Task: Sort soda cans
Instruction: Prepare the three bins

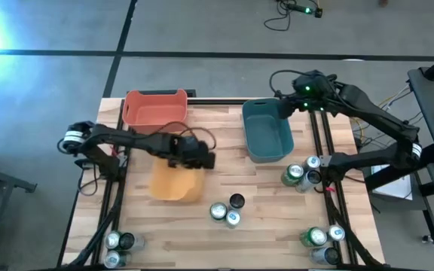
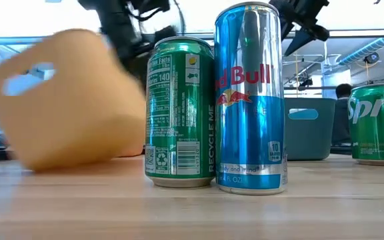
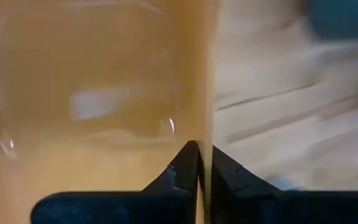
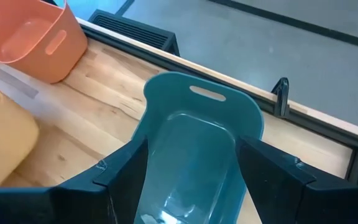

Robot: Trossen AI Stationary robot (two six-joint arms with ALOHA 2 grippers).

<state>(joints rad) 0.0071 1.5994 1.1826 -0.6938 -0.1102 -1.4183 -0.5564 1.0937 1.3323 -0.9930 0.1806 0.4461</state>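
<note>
Gripping: left gripper (image 3: 205,163) clamped on yellow tub (image 1: 175,181) wall
Right gripper (image 4: 191,180): apart, above teal tub (image 1: 267,129)
Worktop (image 1: 262,214): pale wood, cans (image 1: 224,213) scattered

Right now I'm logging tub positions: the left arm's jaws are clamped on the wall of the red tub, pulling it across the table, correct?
Not quite. The left gripper has its jaws clamped on the wall of the yellow tub, as the left wrist view and high view show. The red tub sits untouched at the table's far edge.
</note>
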